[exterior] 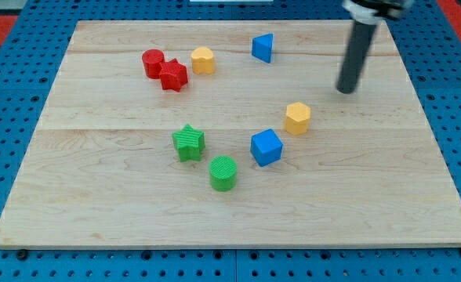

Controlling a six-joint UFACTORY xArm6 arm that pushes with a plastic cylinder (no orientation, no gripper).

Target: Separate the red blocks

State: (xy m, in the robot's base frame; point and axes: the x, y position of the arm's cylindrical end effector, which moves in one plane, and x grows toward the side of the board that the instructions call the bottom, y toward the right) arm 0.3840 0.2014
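Observation:
A red cylinder and a red star sit touching each other at the view's upper left of the wooden board. My tip is at the view's upper right, far to the right of both red blocks. It stands above and to the right of a yellow block and touches no block.
A yellow block lies just right of the red blocks. A blue triangular block is near the top. A green star, green cylinder and blue cube sit in the lower middle.

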